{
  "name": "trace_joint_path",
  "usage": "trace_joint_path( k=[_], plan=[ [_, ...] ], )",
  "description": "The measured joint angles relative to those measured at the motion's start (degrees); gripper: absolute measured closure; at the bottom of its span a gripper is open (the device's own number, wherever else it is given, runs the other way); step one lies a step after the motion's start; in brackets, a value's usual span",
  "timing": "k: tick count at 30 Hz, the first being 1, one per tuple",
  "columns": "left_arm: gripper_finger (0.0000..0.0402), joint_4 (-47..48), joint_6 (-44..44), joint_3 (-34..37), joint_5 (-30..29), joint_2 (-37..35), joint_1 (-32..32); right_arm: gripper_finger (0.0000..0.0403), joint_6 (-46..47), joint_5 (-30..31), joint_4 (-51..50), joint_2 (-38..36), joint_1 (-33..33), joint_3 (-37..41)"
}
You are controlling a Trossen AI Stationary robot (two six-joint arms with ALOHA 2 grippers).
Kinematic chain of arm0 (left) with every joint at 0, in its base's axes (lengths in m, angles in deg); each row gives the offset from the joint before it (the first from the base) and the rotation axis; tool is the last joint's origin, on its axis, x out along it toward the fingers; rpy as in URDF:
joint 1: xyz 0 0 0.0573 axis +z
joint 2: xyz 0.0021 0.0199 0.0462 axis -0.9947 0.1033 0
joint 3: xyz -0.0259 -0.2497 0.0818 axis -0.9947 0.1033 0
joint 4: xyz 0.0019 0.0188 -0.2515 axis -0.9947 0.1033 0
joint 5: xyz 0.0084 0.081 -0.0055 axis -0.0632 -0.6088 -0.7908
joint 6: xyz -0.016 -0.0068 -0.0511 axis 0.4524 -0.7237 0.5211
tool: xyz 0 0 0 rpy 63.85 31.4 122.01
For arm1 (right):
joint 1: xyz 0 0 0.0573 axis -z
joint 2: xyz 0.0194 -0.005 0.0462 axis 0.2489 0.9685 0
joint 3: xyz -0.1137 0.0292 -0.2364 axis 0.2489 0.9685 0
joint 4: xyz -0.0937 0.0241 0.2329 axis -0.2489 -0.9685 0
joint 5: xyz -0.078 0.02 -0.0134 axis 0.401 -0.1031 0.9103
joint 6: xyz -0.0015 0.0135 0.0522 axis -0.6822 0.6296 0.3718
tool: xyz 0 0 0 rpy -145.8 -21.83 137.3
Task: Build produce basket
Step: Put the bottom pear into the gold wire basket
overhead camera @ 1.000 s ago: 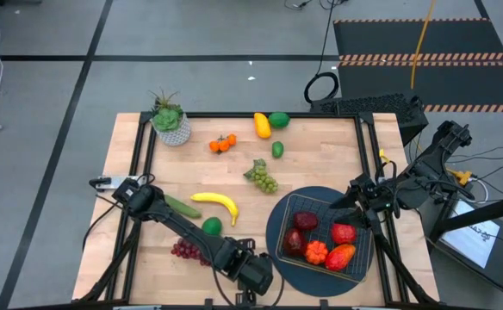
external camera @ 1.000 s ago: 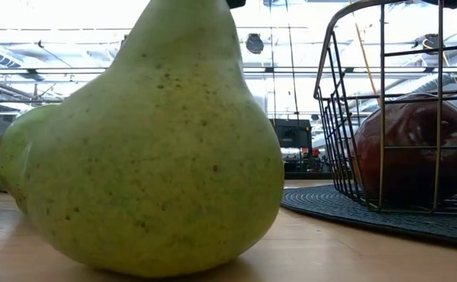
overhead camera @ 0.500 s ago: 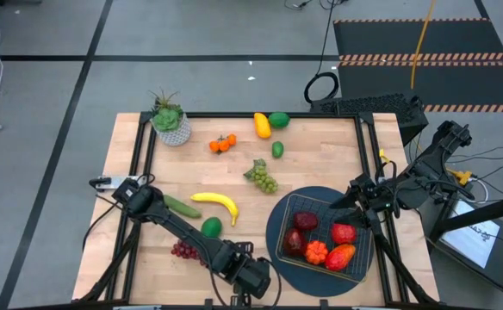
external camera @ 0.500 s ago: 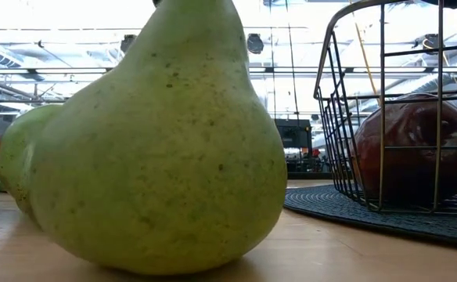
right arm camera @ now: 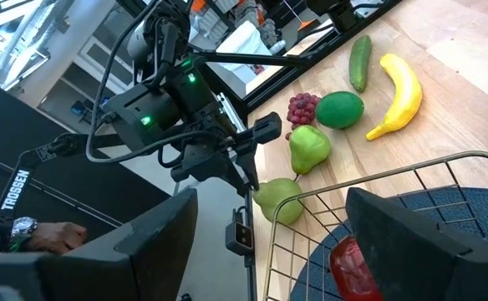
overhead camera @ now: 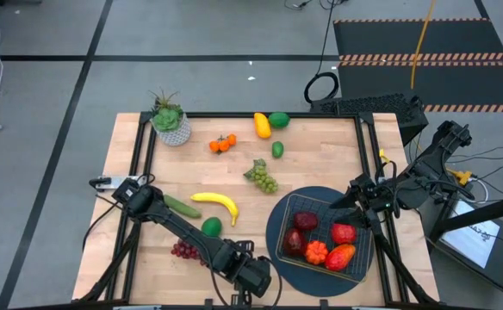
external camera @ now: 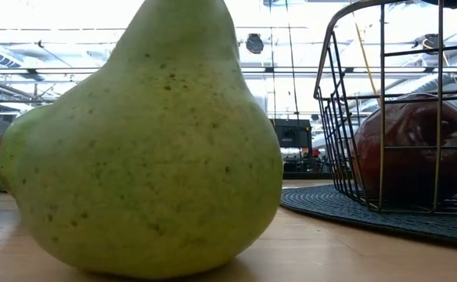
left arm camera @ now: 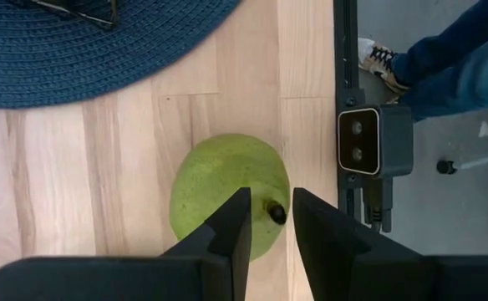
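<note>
A: At the table's near edge, just left of the round dark blue woven mat [overhead camera: 279, 250], the left gripper [left arm camera: 269, 219] is seen poised straight above a speckled green pear [left arm camera: 227, 192]. Its two dark fingers [left arm camera: 231, 230] are set narrowly apart, with the pear's brown stem [left arm camera: 274, 212] caught in the slot between them. Whether the stem is actually pinched cannot be told.

B: And the pear itself?

A: It is stood upright on the pale wooden tabletop [external camera: 330, 243]; in the low view its base is seen resting on the wood. A second green pear [right arm camera: 309, 147] is placed just beyond it, near a cluster of purple grapes [right arm camera: 302, 107] and a round green lime [right arm camera: 339, 109].

B: Where is the basket found?

A: The small rectangular dark wire-mesh basket [overhead camera: 363, 257] is set on the blue mat, to the right of the pear under the left gripper. Red apples [overhead camera: 344, 233] and an orange fruit [overhead camera: 317, 251] are already lodged in it. The right gripper [overhead camera: 352, 205] is held just above the basket's far right corner, its fingers spread wide with nothing between them.

B: What else is laid out?

A: A curved yellow banana [overhead camera: 216, 204] and a slim green cucumber [overhead camera: 182, 206] are seen mid-table, and green grapes [overhead camera: 262, 177] farther back. A green potted plant in a white pot [overhead camera: 170, 121] is kept at the far left corner.
</note>
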Motion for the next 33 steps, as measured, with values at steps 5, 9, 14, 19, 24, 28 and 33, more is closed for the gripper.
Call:
trace_joint_path(
  k=[5, 9, 14, 19, 24, 28, 33],
  plan=[
    [0.0312, 0.0, -0.3, 0.0, 0.0, 0.0, 0.1, 0.0105, 0.0, 0.0, 0.0, 0.0, 0.0, 0.0],
    [0.033, 0.0, -1.4, 0.0, 0.0, 0.0, 0.2, 0.0105, 0.0, 0.0, 0.0, 0.0, 0.0, 0.0],
    [0.0386, 0.0, -1.5, 0.0, 0.1, 0.0, 0.5, 0.0105, -0.1, 0.0, 0.0, 0.0, 0.0, 0.0],
    [0.0382, 0.0, 0.4, -0.1, 0.1, 0.0, 1.7, 0.0105, 0.0, 0.0, 0.0, 0.0, 0.0, 0.0],
    [0.0392, 2.3, -0.5, -5.2, 0.0, -0.1, 3.5, 0.0105, 0.0, 0.0, 0.0, 0.0, 0.0, 0.0],
    [0.0389, 5.4, -0.2, -11.4, 0.2, 0.0, 5.6, 0.0106, 0.9, 0.0, 0.0, 0.0, 0.0, 0.0],
    [0.0394, 5.4, 2.2, -14.7, 5.8, -2.7, 8.8, 0.0106, -0.2, 0.7, 0.0, 0.0, 0.0, 0.0]
  ],
)
